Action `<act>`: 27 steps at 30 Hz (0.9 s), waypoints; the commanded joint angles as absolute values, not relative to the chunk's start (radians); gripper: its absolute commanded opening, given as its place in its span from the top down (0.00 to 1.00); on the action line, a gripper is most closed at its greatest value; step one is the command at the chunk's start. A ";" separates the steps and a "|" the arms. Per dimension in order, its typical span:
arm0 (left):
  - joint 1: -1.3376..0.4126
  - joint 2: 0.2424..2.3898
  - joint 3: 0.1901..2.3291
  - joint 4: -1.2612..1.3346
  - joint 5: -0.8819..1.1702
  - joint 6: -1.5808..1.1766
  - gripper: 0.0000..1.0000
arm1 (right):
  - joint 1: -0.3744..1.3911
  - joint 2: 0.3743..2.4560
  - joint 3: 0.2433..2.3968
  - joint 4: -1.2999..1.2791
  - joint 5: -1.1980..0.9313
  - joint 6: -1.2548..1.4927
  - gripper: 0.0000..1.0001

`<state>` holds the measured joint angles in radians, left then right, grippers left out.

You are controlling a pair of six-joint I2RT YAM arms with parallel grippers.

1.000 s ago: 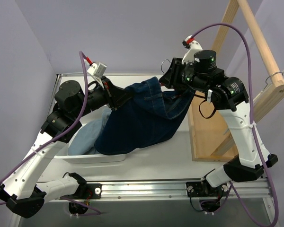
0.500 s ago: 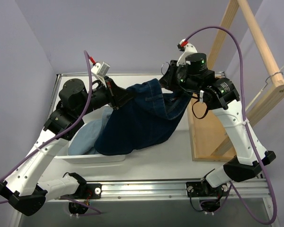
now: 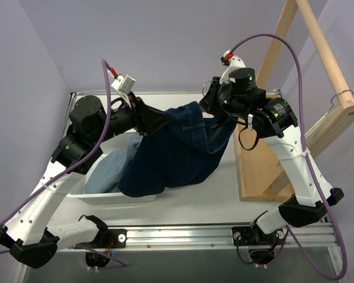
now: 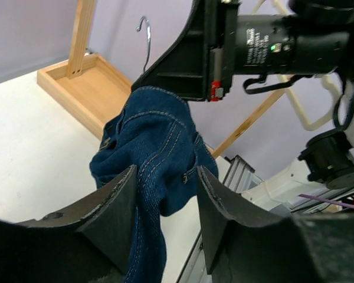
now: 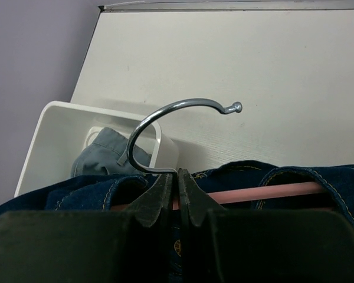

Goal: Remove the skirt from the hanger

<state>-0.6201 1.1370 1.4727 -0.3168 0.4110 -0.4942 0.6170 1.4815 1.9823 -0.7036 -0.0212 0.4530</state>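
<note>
Spread apart since a second ago, the left gripper now stands with its fingers parted. Dark denim shows in the gap; whether the cloth touches either pad cannot be told. From above, this gripper sits at the skirt's left top corner, much as before.

Across from it, the right gripper has pinched fully closed and has sunk a little from its earlier place. Its tips meet at the foot of the metal hook, clamped on the hanger, whose pink bar runs under the waistband.

Between the two, the skirt hangs off the table, its waist bunched at the right gripper. Its lower edge droops over the front rim of the white bin, slightly lower and further left than before.

Inside the bin lies a pale blue garment, unchanged. At the right stands the wooden rack, also unmoved.
</note>
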 commanded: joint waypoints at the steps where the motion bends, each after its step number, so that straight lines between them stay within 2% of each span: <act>1: -0.620 1.103 1.529 -0.225 0.462 -0.509 0.48 | 0.626 1.442 2.019 -0.649 -0.003 0.506 1.00; 6: -0.618 1.071 1.490 -0.255 0.462 -0.506 0.44 | 0.624 1.440 2.068 -0.641 0.028 0.534 1.00; 19: -0.620 0.980 1.385 -0.370 0.451 -0.497 0.46 | 0.615 1.471 2.207 -0.684 0.054 0.540 1.00; 20: -0.620 0.979 1.384 -0.388 0.445 -0.491 0.48 | 0.614 1.471 2.215 -0.686 0.052 0.541 1.00; 22: -0.620 0.980 1.388 -0.403 0.428 -0.483 0.77 | 0.611 1.471 2.233 -0.692 0.051 0.545 1.00; 24: -0.620 0.992 1.407 -0.425 0.422 -0.477 0.97 | 0.607 1.471 2.247 -0.699 0.051 0.546 1.00; 27: -0.620 1.000 1.448 -0.468 0.376 -0.462 0.98 | 0.598 1.465 2.250 -0.713 0.063 0.543 1.00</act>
<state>-0.6197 0.9962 1.3907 -0.3985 0.4122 -0.4786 0.6136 1.4830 2.1998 -0.8070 0.0399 0.4973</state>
